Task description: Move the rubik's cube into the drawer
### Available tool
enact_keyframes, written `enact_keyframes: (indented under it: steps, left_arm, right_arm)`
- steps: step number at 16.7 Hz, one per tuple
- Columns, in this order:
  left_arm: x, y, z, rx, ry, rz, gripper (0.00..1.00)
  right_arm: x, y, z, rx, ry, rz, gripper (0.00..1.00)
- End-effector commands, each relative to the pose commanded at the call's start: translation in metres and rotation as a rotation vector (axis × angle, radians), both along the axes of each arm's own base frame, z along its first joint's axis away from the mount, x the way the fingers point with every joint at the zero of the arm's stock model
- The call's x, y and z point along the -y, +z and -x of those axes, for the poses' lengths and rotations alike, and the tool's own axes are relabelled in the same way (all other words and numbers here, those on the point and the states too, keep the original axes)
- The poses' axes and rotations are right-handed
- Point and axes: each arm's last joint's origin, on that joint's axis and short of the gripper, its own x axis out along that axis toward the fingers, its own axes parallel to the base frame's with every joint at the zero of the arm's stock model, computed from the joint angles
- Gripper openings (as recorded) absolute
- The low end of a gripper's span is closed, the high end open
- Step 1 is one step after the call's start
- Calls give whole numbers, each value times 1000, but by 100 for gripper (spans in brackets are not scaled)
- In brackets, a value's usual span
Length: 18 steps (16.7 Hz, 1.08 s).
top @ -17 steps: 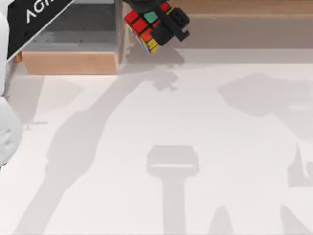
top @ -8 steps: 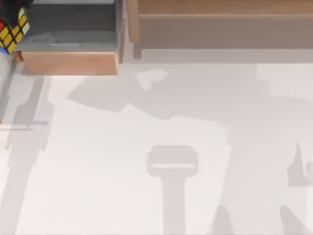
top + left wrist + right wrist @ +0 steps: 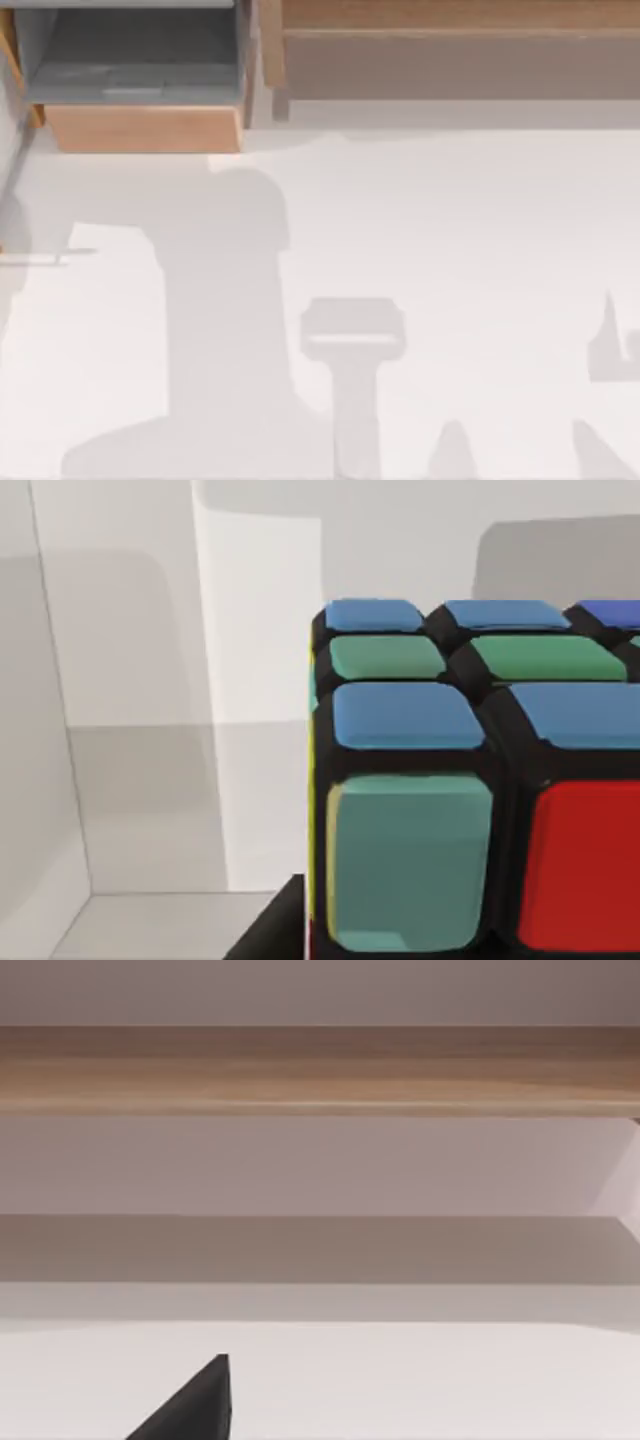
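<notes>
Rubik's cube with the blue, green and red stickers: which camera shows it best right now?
The left wrist view: the rubik's cube sits close up there, blue, green and red stickers plain. The top view has the open tan-fronted drawer, whose grey floor is bare.

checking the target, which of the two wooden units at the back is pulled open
The drawer at the table's back left is open, with its grey floor exposed behind the tan front panel. The long shelf to its right has no pulled-out part.

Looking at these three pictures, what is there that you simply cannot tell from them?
- Left wrist view: the rubik's cube runs off the picture's edge, so whether fingers grip it is hidden.
- Top view: the drawer stands open, but its back part is cut off by the picture's top edge.
- Right wrist view: one dark fingertip shows before the wooden shelf; open or shut is unclear.
</notes>
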Motion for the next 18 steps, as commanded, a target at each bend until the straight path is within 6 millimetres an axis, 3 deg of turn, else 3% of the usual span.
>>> enact_keyframes:
  steps: [2,4,10,18]
  left_arm:
    - [-14,-31,-4,-54,31,30,0]
    - [-21,-49,-5,-94,46,50,0]
    - [-21,-50,-5,-96,47,50,0]
    - [-21,-50,-5,-96,47,50,60]
  right_arm:
    - [0,0,0,0,0,0,100]
    - [0,0,0,0,0,0,100]
    - [0,0,0,0,0,0,100]
    - [0,0,0,0,0,0,100]
